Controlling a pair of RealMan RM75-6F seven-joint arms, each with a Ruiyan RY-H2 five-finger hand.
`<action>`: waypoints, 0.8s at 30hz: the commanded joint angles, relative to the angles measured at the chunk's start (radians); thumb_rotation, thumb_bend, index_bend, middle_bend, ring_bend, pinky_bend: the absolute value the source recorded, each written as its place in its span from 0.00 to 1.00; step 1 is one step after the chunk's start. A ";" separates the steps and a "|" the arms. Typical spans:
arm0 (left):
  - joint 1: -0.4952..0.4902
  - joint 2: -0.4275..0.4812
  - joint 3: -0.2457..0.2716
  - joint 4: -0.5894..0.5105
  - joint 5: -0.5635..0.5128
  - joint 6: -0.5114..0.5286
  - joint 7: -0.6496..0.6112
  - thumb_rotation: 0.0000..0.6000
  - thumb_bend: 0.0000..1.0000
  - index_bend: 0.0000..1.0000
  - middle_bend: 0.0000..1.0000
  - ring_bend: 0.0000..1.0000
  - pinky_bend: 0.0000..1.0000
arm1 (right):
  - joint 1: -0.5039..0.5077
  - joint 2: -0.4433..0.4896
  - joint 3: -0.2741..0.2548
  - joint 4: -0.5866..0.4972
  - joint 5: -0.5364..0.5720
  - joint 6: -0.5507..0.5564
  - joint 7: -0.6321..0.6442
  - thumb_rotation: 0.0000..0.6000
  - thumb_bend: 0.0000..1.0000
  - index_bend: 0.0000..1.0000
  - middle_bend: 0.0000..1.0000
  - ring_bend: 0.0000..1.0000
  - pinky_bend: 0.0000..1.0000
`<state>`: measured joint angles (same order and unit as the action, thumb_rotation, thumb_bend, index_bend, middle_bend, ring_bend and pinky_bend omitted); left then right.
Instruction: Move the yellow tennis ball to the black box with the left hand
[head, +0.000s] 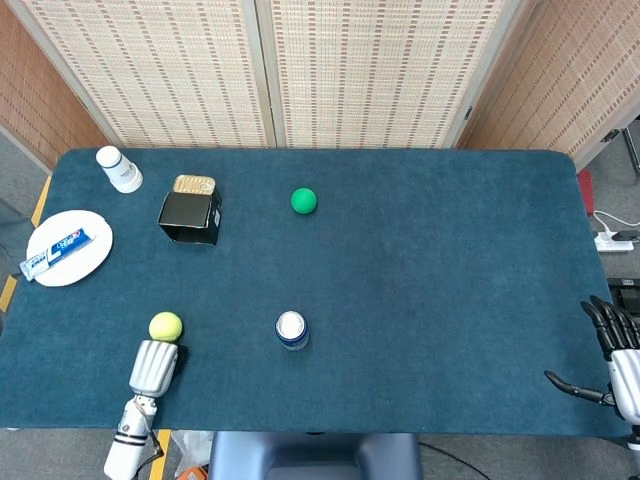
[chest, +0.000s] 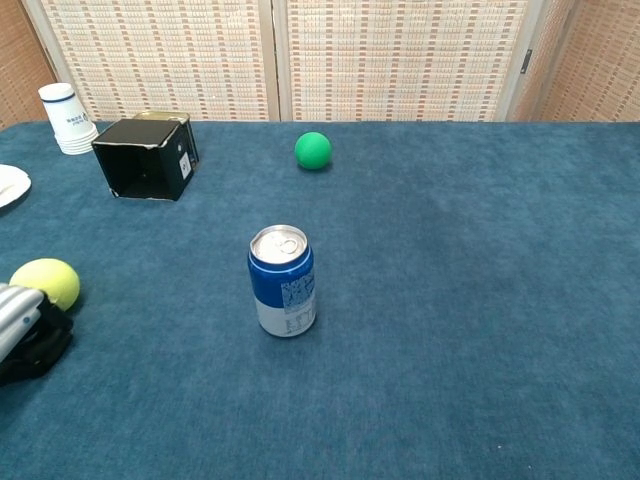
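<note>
The yellow tennis ball (head: 166, 326) lies on the blue table near the front left, also seen in the chest view (chest: 47, 282). My left hand (head: 155, 366) is right in front of it, fingers curled into a fist and reaching the ball's near side, holding nothing; the chest view shows this hand (chest: 25, 330) at the left edge. The black box (head: 190, 216) lies on its side further back on the left, its opening (chest: 140, 172) facing the front. My right hand (head: 618, 365) hovers at the table's front right corner, fingers spread and empty.
A blue can (head: 291, 329) stands upright right of the ball. A green ball (head: 303, 201) lies at mid-back. A gold tin (head: 194, 184) sits behind the box, a stack of white paper cups at back left, and a white plate (head: 85, 262) with toothpaste at the left edge.
</note>
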<state>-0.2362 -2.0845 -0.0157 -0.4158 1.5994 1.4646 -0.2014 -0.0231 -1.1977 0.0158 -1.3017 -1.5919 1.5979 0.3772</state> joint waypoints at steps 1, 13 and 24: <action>-0.044 0.001 -0.020 0.007 -0.011 -0.020 -0.008 1.00 0.70 1.00 1.00 1.00 1.00 | -0.002 -0.002 -0.005 0.002 -0.008 0.008 -0.006 0.83 0.00 0.00 0.00 0.00 0.00; -0.179 0.002 -0.066 0.102 -0.067 -0.195 -0.061 1.00 0.70 1.00 1.00 1.00 1.00 | 0.002 -0.013 -0.004 -0.013 -0.003 -0.001 -0.058 0.83 0.00 0.00 0.00 0.00 0.00; -0.343 0.005 -0.117 0.185 -0.110 -0.278 -0.202 1.00 0.70 1.00 1.00 1.00 1.00 | 0.014 -0.016 0.003 -0.038 0.017 -0.031 -0.108 0.83 0.00 0.00 0.00 0.00 0.00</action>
<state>-0.5474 -2.0836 -0.1189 -0.2373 1.5038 1.2175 -0.3747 -0.0106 -1.2136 0.0176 -1.3382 -1.5766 1.5687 0.2716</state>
